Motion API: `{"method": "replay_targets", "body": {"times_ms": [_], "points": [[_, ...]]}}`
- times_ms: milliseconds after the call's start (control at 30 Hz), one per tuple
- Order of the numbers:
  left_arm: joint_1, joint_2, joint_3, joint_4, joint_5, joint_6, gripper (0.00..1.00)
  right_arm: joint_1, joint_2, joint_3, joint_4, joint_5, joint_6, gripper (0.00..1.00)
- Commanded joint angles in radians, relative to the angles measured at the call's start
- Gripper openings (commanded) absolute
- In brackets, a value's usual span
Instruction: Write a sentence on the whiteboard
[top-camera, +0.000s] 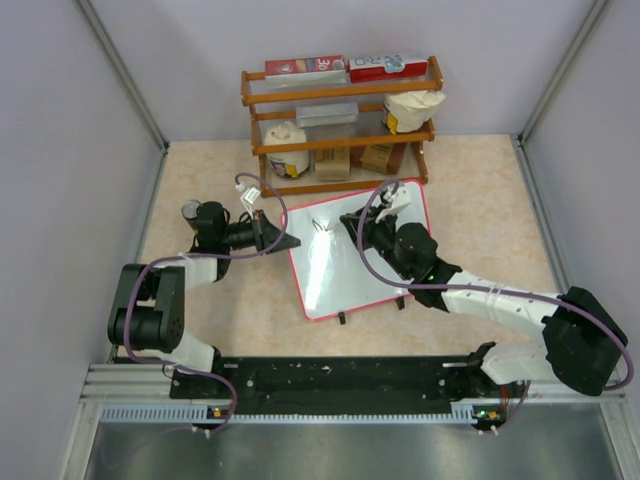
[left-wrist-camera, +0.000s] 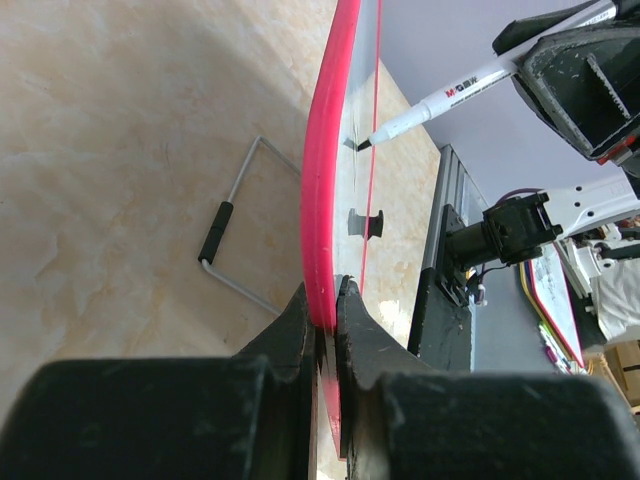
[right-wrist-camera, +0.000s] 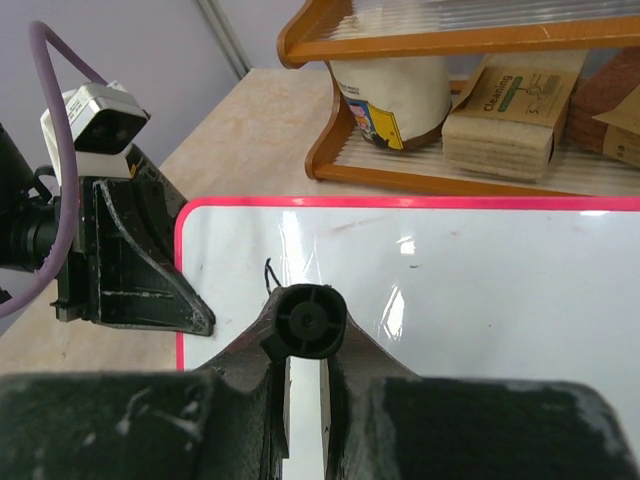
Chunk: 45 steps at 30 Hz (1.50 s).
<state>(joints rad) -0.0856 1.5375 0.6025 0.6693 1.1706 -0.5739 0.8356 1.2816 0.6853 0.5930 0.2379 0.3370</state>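
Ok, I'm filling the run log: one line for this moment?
left jaws: shut on whiteboard edge | right jaws: shut on marker | marker tip: at whiteboard face | sentence: only a small stroke

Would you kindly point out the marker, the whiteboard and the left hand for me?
marker (left-wrist-camera: 450, 95): left wrist view, on its white barrel.
whiteboard (top-camera: 335, 280): top external view, on its bare white surface.
left hand (left-wrist-camera: 327, 303): left wrist view, between the fingertips at the red frame.
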Motion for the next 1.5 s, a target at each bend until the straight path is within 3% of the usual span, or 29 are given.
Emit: {"method": "replay_targets", "body": {"times_ms": [0,1000,1467], "points": [[-0.011,0.019,0.005,0.019,-0.006,0.17,0.0,-0.007,-0.021,-0.033,-0.019,0.001,0.0,0.0],[-0.013,0.021,0.006,0.012,-0.008,0.174,0.0,-0.01,0.027,0.072,-0.01,0.083,-0.006,0.0],[-0.013,0.021,0.008,0.006,-0.008,0.178,0.0,-0.016,-0.002,0.028,-0.03,0.092,0.008,0.0]]}}
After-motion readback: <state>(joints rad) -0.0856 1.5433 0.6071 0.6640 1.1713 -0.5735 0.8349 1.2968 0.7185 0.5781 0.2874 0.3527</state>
